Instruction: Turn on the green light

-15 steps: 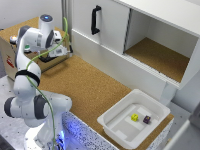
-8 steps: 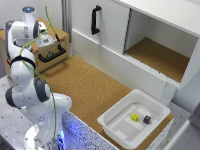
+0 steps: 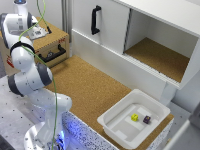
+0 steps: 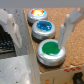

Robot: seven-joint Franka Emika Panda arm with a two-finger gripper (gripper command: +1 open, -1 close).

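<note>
Under claw [image 4: 37, 27], green light [image 4: 49, 49] partly hidden

Swung away from the exterior view's right toward its left edge, over the wooden box [image 3: 47, 42]. Now folded more upright, with the gripper [image 4: 38, 34] straddling the green light [image 4: 49, 50], one fingertip [image 4: 64, 31] beside its rim.

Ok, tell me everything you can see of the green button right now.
The green button is round, with a flat green cap in a silvery rim, unlit as far as shows. It sits on the cork-topped box, nearest the camera in a row with the blue button and a glowing orange one. One pincer finger reaches its edge; contact unclear.
</note>
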